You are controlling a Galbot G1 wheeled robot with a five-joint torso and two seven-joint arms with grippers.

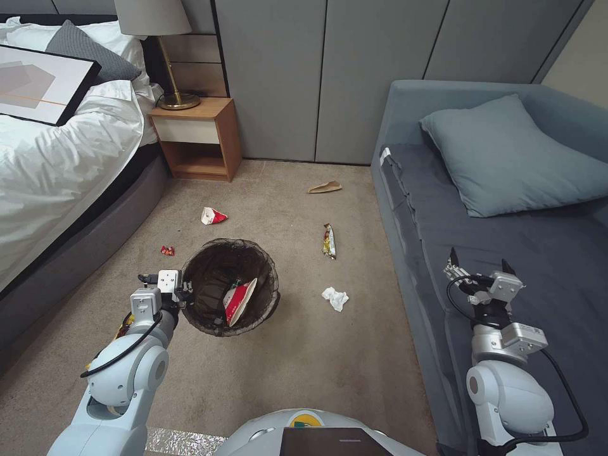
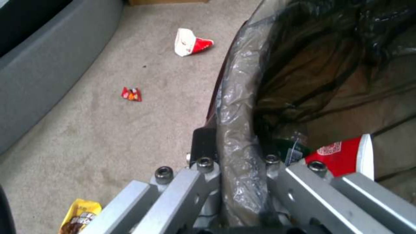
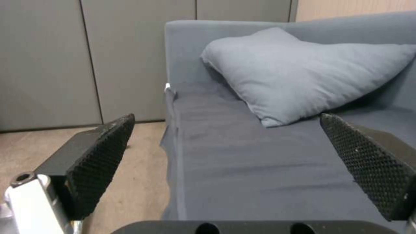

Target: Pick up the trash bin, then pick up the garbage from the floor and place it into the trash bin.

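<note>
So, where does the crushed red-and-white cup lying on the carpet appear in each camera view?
Head view: the crushed cup lies on the carpet beyond the trash bin, toward the nightstand.
Left wrist view: the same cup lies on the carpet beside the bin's bagged rim.
Right wrist view: this camera faces the sofa and pillow.
Shared landmark: the small red wrapper near the cup.
</note>
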